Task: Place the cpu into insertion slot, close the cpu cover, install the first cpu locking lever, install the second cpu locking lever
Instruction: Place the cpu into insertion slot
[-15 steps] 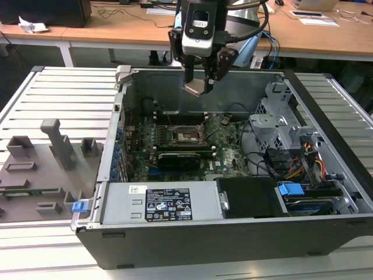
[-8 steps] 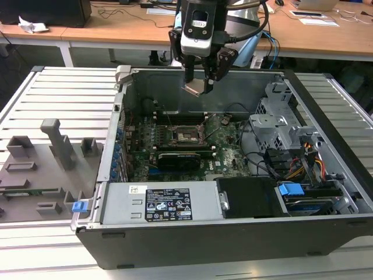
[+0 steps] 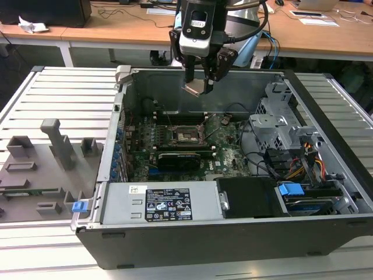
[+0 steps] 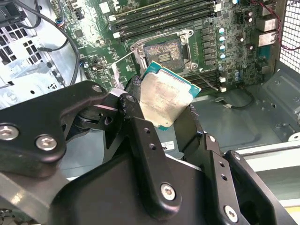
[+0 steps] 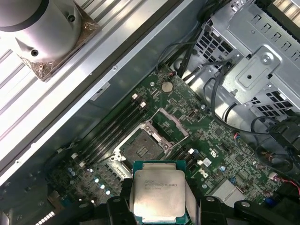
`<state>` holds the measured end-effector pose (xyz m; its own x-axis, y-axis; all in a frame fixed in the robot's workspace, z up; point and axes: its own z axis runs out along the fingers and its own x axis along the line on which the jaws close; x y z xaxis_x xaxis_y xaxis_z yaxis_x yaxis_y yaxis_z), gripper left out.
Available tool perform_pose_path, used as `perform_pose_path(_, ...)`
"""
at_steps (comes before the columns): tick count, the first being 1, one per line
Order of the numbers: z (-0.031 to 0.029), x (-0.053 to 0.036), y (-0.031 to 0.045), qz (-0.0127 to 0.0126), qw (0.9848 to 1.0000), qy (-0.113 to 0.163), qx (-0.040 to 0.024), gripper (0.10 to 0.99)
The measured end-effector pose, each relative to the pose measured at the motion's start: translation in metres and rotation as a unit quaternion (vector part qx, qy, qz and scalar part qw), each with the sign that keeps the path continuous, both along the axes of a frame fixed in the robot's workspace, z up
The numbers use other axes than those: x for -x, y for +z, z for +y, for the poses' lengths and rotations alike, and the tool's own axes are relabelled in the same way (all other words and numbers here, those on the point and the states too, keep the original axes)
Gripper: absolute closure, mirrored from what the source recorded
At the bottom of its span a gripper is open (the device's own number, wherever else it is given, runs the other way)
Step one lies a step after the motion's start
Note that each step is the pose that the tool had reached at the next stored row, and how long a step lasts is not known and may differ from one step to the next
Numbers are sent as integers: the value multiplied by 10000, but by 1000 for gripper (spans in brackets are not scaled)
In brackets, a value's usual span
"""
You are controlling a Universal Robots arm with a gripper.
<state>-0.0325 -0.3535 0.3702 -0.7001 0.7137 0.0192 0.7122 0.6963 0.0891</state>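
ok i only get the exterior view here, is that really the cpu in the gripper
observer: yes. In the first wrist view the gripper is shut on the cpu, gripping its two side edges, with the silvery top face toward the camera.
operator: and is the insertion slot free
observer: yes. In both wrist views the insertion slot is empty, with its contact field bare.

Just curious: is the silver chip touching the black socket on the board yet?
Apart. The exterior view shows the cpu, held by the fingers, well above the insertion slot.
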Motion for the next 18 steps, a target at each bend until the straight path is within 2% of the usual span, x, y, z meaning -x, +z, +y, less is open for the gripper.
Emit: perform_pose_path(18,0,2,-4,0,9996,-273,0,561)
